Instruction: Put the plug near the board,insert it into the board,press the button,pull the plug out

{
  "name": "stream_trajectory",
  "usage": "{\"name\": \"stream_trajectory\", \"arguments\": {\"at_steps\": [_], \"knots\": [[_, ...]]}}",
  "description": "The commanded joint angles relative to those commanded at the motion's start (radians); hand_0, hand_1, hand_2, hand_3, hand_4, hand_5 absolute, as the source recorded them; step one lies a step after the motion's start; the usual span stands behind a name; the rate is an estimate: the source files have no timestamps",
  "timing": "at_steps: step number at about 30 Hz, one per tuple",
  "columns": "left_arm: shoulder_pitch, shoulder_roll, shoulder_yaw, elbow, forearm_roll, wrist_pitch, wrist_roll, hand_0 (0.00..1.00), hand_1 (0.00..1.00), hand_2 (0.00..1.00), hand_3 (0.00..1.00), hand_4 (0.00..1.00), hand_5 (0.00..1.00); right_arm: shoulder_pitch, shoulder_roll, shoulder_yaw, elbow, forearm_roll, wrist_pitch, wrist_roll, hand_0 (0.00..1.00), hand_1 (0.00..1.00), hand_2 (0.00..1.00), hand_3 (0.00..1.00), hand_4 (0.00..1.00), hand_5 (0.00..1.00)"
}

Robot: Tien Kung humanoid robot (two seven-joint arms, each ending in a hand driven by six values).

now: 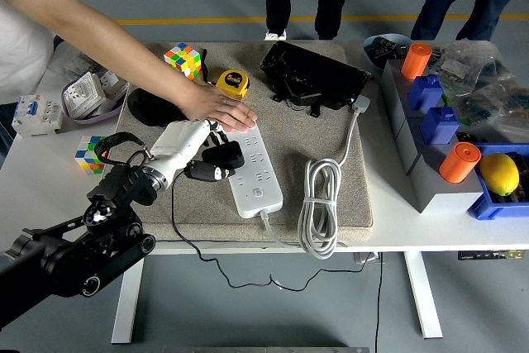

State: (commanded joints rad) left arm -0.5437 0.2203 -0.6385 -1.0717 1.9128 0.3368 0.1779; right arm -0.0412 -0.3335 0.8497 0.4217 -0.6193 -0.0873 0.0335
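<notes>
— Left hand (192,145): state? 
— Fingers curled around the black plug (218,160), held just beside the white power strip's (252,169) left edge.
— Surroundings? 
— A person's hand (221,107) presses the strip's far end onto the beige mat (331,196).

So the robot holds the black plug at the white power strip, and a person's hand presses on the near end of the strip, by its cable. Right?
Not quite: in the head view the person's hand presses the strip's far end, away from its cable. The left hand does hold the black plug there.
</notes>
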Motion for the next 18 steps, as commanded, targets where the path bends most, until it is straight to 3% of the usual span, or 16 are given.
{"name": "stream_trajectory", "arguments": {"at_steps": [9,10,18], "knots": [[-0.004,-0.003,0.012,0.007,-0.014,0.005,0.005,0.255,0.453,0.481,0.519,0.839,0.198,0.0,0.001,0.002,0.0,-0.001,-0.001,0.001,0.607,0.639,0.65,0.55,0.963,0.434],[-0.004,-0.003,0.013,0.009,-0.017,0.007,0.003,0.236,0.41,0.426,0.509,0.826,0.146,0.0,0.001,0.001,0.0,-0.002,-0.001,0.001,0.607,0.639,0.645,0.549,0.96,0.43],[0.0,0.001,0.008,0.008,-0.049,0.043,-0.045,0.224,0.381,0.398,0.502,0.822,0.131,-0.001,0.001,0.0,-0.001,-0.002,-0.003,0.003,0.607,0.639,0.645,0.55,0.957,0.427]]}}
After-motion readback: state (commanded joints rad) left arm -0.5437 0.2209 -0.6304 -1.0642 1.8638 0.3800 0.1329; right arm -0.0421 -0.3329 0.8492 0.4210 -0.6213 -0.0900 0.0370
